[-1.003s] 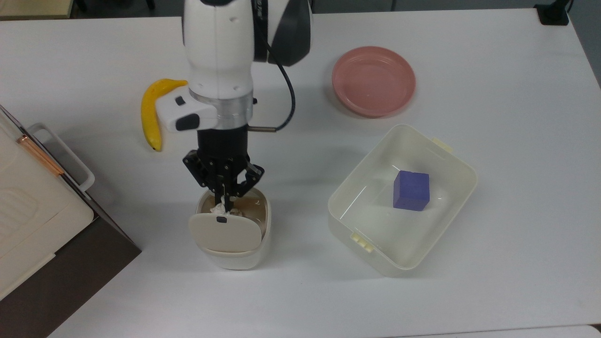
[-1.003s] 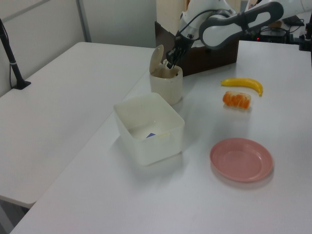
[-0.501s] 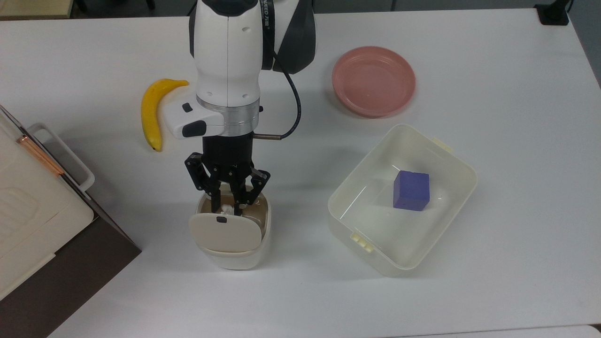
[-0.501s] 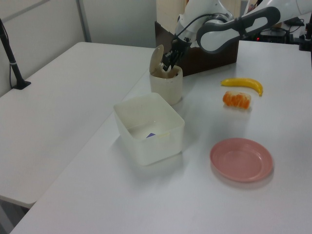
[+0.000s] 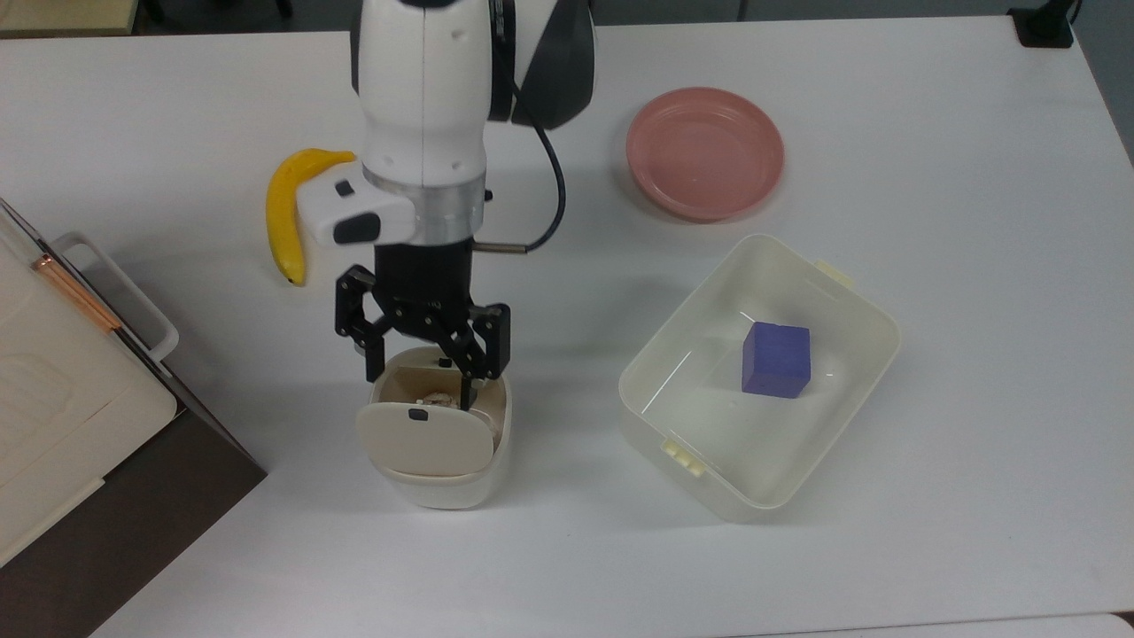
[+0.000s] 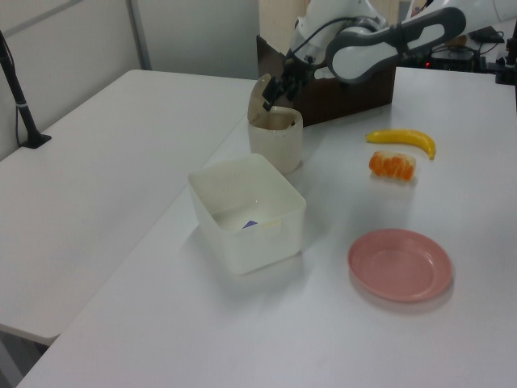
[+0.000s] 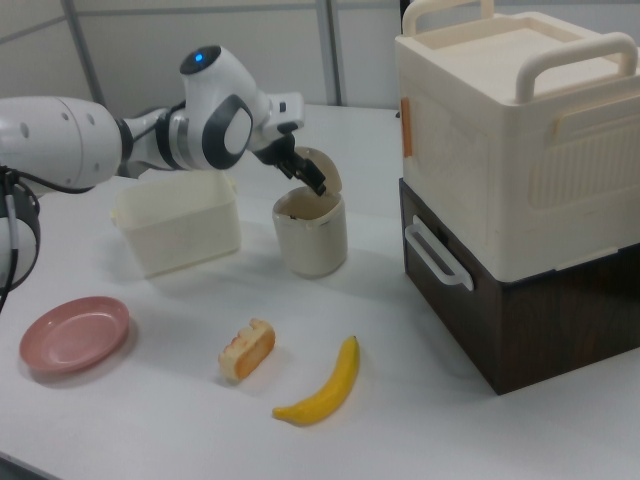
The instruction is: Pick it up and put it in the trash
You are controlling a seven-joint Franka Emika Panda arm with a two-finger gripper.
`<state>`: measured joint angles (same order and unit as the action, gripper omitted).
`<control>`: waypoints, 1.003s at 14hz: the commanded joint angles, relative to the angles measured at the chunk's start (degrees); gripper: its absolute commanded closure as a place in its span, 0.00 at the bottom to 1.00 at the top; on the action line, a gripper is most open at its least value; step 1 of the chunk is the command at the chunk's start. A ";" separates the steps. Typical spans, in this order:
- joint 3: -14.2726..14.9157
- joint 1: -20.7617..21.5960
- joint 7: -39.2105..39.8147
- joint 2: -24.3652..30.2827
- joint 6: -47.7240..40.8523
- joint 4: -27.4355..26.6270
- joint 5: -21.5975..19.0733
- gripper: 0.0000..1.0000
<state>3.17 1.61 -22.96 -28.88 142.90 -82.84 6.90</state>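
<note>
The trash (image 5: 443, 486) is a small cream-white bin with its flap lid tipped open, a dark dot on the flap. Inside its mouth lies it, the tiny whitish wad (image 5: 436, 398), apart from the fingers. My gripper (image 5: 425, 363) hangs open just above the bin's rim, nothing between its fingers. In the left view the gripper (image 6: 279, 84) stands over the trash (image 6: 275, 142) at the table's far end. In the right view the gripper (image 7: 301, 170) is just above the trash (image 7: 311, 238).
A banana (image 5: 283, 217) lies on the top view's left of the arm. A pink plate (image 5: 704, 152) and a cream tub (image 5: 651, 427) holding a blue cube (image 5: 776, 358) sit to the top view's right. An orange food piece (image 7: 247, 350) lies near the banana. A tall cream box on a brown cabinet (image 7: 500, 150) stands close by.
The gripper held the wad in the bin's mouth, then opened and rose a little. The wad now lies loose inside the bin.
</note>
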 commanded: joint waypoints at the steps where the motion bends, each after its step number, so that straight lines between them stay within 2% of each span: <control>1: 0.17 -0.20 -0.78 6.63 -9.81 -0.92 0.04 0.00; 4: 0.08 -0.29 0.10 12.16 -20.08 -1.18 0.04 0.00; 7: -0.01 -0.37 7.55 18.84 -35.28 -1.54 -0.66 0.00; 10: -0.01 -0.46 14.84 24.90 -46.53 -1.89 -2.58 0.00; 14: 1.66 -0.99 23.10 30.62 -58.13 -1.98 -5.40 0.00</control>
<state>3.40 0.97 -5.93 -2.91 90.81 -82.13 3.54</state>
